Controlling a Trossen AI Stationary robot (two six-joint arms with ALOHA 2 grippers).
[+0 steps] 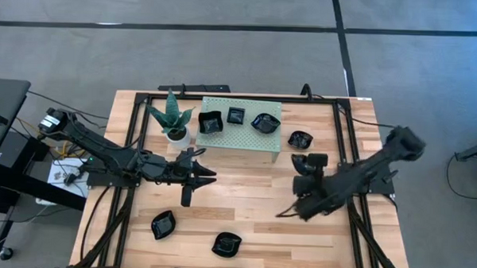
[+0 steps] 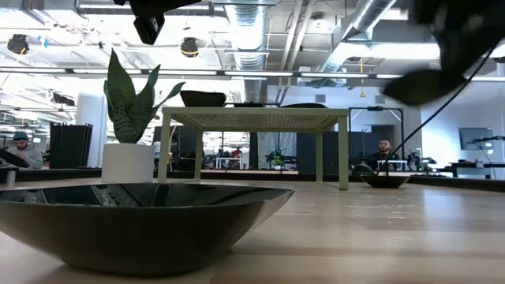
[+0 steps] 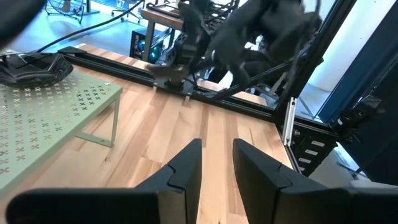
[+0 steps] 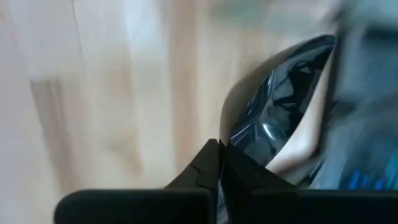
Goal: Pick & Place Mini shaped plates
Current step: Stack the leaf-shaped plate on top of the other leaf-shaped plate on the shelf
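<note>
Three glossy black mini plates (image 1: 236,118) lie on the pale green perforated stand (image 1: 242,144). Others rest on the wood: one right of the stand (image 1: 300,139) and two near the front edge (image 1: 163,224) (image 1: 227,244); the front one fills the low view (image 2: 142,217). My right gripper (image 4: 219,149), over the table's right half (image 1: 299,209), is shut on one more plate (image 4: 280,106). My left gripper (image 3: 216,155) hovers open and empty over the table's left-middle (image 1: 207,178). My right gripper pinches the plate's rim (image 4: 225,138) between its two shut fingertips, which slant down at it from above. The plate is lifted clear of the table and hangs tilted, as the low view (image 2: 418,83) and the left wrist view (image 3: 169,73) show.
A small potted green plant (image 1: 174,120) stands at the stand's left end, just beyond my left gripper. Black rails (image 1: 345,154) run along the table's sides. Bare wood lies between the two arms, in front of the stand.
</note>
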